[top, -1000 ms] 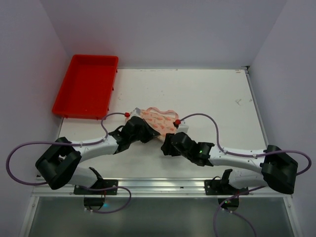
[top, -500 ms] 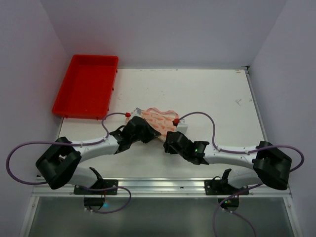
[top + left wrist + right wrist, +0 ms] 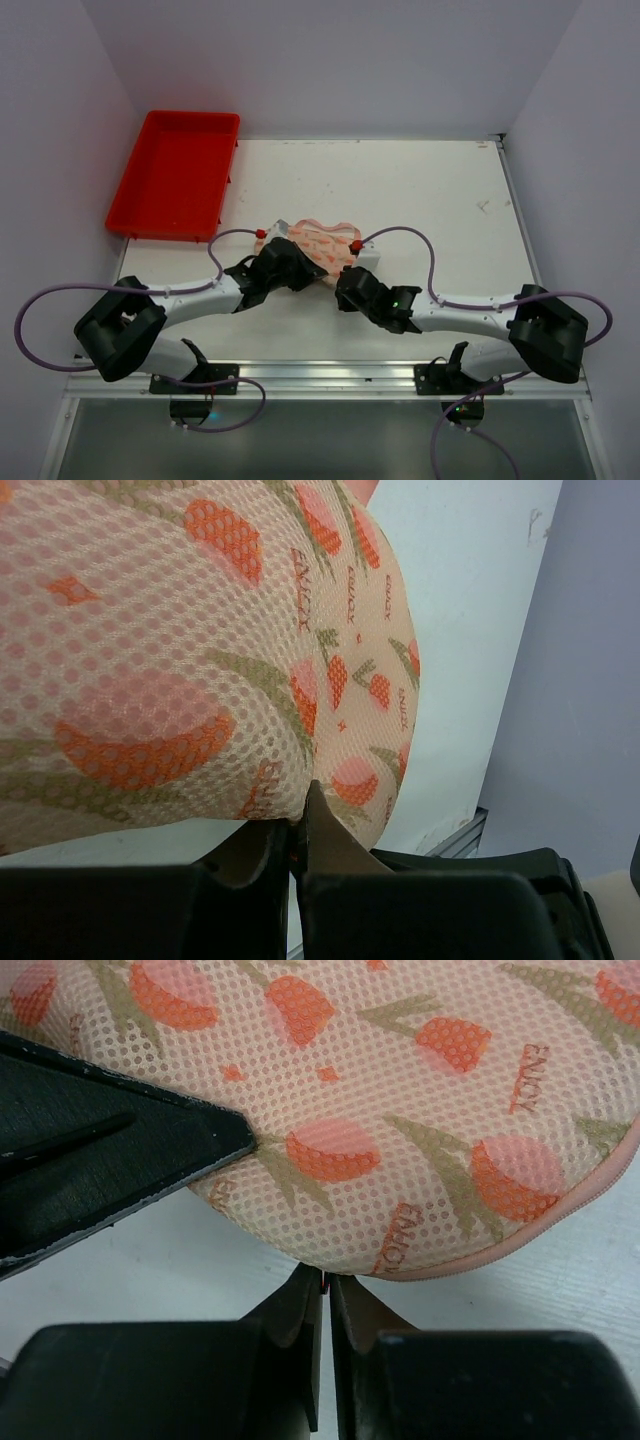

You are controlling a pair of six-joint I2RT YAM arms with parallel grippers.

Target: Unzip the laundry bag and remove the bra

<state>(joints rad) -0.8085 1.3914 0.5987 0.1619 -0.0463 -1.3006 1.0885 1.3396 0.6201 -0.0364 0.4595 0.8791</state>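
The laundry bag [image 3: 322, 243] lies zipped on the bench [image 3: 430, 190], so unzipping is only starting. The left gripper [image 3: 298, 825] and right gripper [image 3: 326, 1295] have fingers [image 3: 293, 1308] pressed together at its near rim. The right may be pinching the zip pull. Next, draw it along the trim.

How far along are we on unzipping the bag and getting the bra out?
Nothing looks finished: the laundry bag shows no opening in any view, and no bra is visible. In hand: the right gripper is shut at the bag's pink trim, pinching something reddish, possibly the zip pull. The left gripper is shut against the near edge, its hold unclear. Left to do: unzip, then take the bra out.
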